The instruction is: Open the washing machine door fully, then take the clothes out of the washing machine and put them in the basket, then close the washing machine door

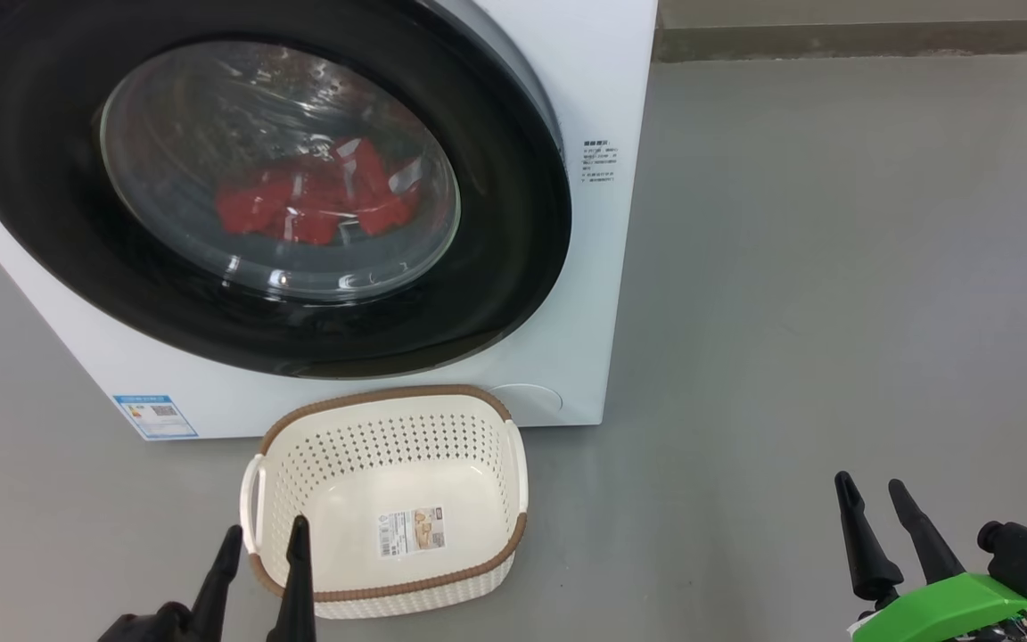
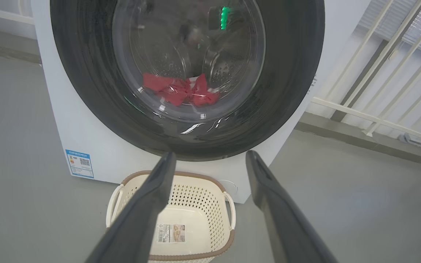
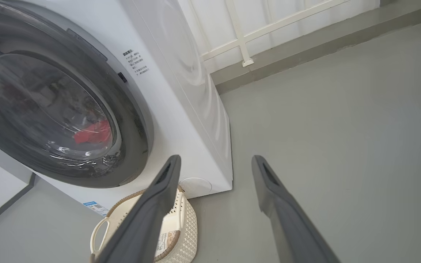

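- Both pairs of jaws stand wide apart and hold nothing. The left gripper (image 1: 265,528) hovers at the basket's near left corner, and the right gripper (image 1: 870,483) hangs well apart from the basket, off to its right.
- The basket (image 1: 389,395) sits on the floor with nothing in it but its paper label.
- The washing machine door (image 1: 50,223) is shut, directly behind and above the basket. The clothes (image 1: 317,201) lie behind its glass, so the first step is not yet begun.
- We judge the glossy black rim a poor hold: a finger hooking it at a shallow angle may slip off.
- The left fingers are close to the basket's rim, and a careless lift may knock the basket away from the washing machine (image 1: 603,89).
- The basket is small, so soft clothes carried out above it may drape over its rim or drop on the floor beside it.
- The right wrist view looks from the basket's right and shows the door's grey edge with a dark notch (image 3: 86,44), perhaps the place to pull; we cannot tell for sure.
- The left wrist view looks straight over the basket and shows a white railing (image 2: 378,120) past the machine and a green glint (image 2: 224,17) on the glass.
- The head view shows both grippers and the basket at once.
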Controlling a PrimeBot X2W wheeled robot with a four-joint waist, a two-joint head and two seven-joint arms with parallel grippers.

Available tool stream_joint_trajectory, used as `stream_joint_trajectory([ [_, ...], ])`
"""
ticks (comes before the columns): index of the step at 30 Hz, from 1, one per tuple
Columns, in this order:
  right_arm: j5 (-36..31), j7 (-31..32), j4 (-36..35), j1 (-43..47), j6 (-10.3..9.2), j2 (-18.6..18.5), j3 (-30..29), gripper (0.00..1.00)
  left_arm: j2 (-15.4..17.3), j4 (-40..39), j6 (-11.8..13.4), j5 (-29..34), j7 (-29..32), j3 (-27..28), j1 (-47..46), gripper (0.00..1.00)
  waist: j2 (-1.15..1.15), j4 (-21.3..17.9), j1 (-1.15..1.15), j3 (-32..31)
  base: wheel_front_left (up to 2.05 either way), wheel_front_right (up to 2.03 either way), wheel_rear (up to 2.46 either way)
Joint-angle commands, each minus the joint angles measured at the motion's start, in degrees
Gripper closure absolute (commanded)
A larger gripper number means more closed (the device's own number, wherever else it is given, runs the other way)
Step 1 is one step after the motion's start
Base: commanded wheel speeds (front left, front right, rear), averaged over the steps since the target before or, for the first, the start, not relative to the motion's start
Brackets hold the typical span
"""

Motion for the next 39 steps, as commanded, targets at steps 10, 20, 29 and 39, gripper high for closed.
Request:
stream_joint_trajectory([
  [10, -6.71, -2.42, -1.46, 0.0, 0.02, -0.3, -0.89, 0.0, 0.72, -1.42, 0.12, 7.28, -2.35, 1.18, 0.15, 0.0, 0.0, -0.18, 0.0, 0.42, 0.0, 0.0, 0.0],
  [20, -12.56, -4.11, -1.4, 0.16, 0.02, -0.2, -0.75, 0.0, 0.8, -1.45, 0.43, 13.26, -4.03, 0.93, 0.46, 0.0, 0.0, -0.63, 0.0, 0.85, 0.0, 0.0, 0.0],
  [29, -14.79, -4.82, -1.9, 0.95, 0.02, -0.25, -1.77, 0.0, 0.83, 0.07, -0.04, 14.08, -4.74, 1.12, 0.15, 0.0, 0.0, -0.64, 0.0, 1.39, 0.0, 0.0, 0.0],
  [39, -14.51, -4.82, -2.61, 2.08, 0.02, 0.17, -2.75, 0.0, 0.83, 0.9, -0.68, 12.35, -4.74, 1.53, -0.01, 0.0, 0.0, -0.45, 0.0, 1.48, 0.0, 0.0, 0.0],
])
